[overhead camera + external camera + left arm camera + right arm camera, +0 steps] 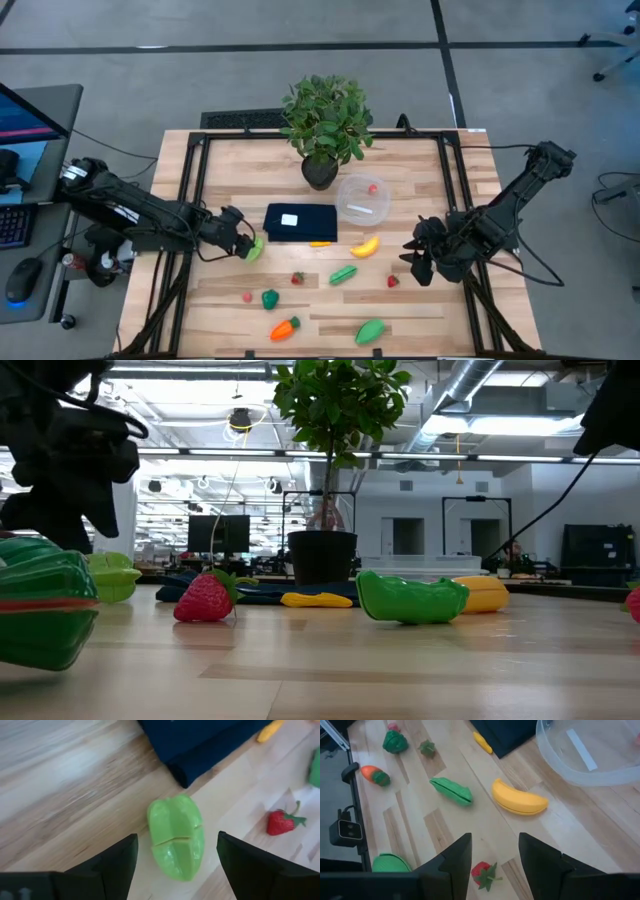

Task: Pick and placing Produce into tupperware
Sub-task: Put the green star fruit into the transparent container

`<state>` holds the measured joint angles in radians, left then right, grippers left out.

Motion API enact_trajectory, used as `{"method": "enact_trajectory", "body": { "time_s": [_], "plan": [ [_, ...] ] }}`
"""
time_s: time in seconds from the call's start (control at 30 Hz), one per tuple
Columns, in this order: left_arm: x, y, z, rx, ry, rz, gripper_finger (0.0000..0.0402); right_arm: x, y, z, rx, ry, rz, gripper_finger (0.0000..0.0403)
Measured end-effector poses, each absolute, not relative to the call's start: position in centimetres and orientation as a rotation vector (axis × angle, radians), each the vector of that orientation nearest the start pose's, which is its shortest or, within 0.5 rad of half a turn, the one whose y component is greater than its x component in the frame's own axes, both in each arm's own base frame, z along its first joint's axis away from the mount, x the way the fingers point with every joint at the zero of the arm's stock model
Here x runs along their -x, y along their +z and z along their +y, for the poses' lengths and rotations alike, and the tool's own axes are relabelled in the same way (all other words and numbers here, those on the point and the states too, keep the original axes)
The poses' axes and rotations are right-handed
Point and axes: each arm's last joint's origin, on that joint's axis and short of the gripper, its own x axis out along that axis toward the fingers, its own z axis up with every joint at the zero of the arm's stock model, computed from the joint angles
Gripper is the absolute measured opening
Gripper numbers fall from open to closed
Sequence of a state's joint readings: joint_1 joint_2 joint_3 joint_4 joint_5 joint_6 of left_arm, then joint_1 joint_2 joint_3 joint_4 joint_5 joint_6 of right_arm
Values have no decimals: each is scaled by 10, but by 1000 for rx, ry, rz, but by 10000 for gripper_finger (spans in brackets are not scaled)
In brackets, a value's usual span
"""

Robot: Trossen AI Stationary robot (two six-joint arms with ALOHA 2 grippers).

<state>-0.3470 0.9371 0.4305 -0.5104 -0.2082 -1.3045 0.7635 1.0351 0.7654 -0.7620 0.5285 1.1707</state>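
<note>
My left gripper [176, 870] is open and hovers low over a light green toy vegetable [176, 837] that lies on the table near the dark blue rectangle's corner; the fingers stand on either side of it, apart from it. My right gripper [495, 862] is open above a small red strawberry [485, 874] on the table's right part. The clear round tupperware [362, 198] stands by the plant pot with one red berry [372, 187] inside. Banana [365, 246], green pod [343, 274], carrot [285, 327] and other pieces lie scattered on the wood.
A potted plant [322, 125] stands at the far middle. The dark blue rectangle [300, 222] lies beside the tupperware, with a small yellow piece [320, 243] at its near edge. Dark green pieces [270, 298] [370, 331] and a strawberry [297, 278] lie toward the near edge.
</note>
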Motion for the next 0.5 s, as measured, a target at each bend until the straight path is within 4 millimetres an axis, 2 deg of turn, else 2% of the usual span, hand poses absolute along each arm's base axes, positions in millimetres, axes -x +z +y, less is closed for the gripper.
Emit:
{"method": "enact_trajectory", "body": {
  "time_s": [0.5],
  "plan": [
    [-147,163,-48,873,496,954,265,-144,243,117,-485,-279,800,155]
  ]
}}
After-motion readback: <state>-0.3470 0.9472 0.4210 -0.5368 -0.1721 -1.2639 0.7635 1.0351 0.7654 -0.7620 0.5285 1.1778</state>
